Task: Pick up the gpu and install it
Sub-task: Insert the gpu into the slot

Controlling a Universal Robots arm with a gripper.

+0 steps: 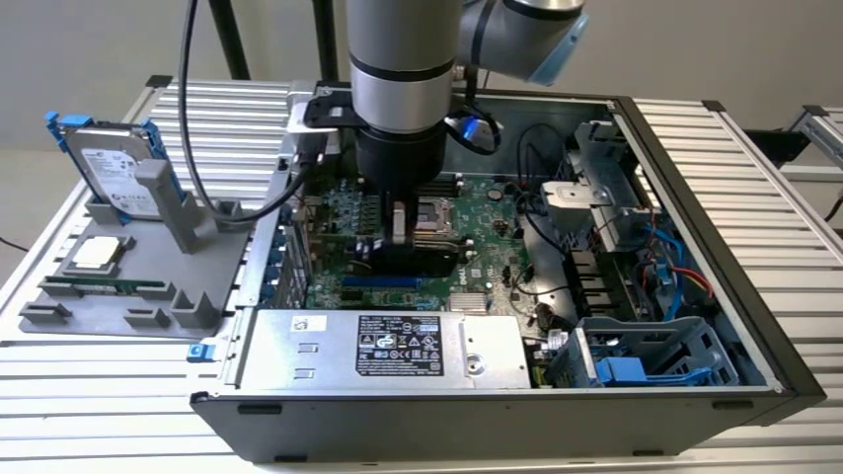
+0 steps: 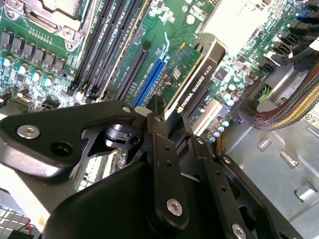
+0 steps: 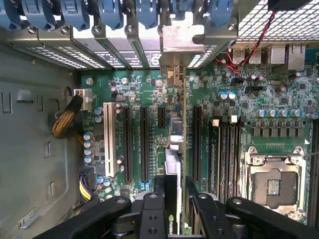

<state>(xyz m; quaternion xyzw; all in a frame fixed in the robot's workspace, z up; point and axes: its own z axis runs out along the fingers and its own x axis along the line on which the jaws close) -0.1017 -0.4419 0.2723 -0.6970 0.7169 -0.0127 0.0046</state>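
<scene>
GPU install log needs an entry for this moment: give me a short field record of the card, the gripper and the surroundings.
gpu: edge-on between the fingers, standing over the motherboard's expansion slots
gripper: shut on the gpu, inside the open computer case
motherboard: CPU socket empty
hard drive: upright in the grey holder outside the case
</scene>
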